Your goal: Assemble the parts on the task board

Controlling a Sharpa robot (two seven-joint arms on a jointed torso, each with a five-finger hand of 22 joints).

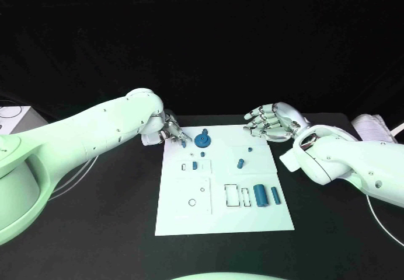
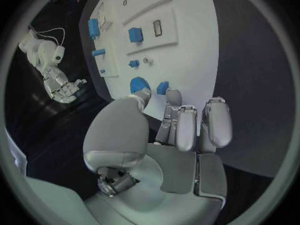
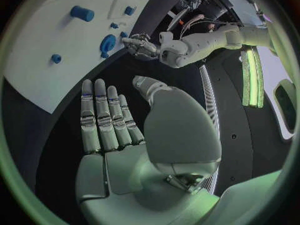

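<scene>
Blue round part (image 1: 203, 140) lies at task board (image 1: 253, 216) far edge — left hand (image 1: 171, 131) just beside it, fingers (image 2: 185, 127) apart, empty. Right hand (image 1: 271, 122) open, hovering. Step likely: reaching to grasp; next needs closing on part.

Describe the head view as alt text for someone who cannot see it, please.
A white task board lies on a black table with small blue parts on it. The left robot hand reaches a small blue piece at the board's far left corner; the right robot hand hovers open beyond its far right corner.
</scene>
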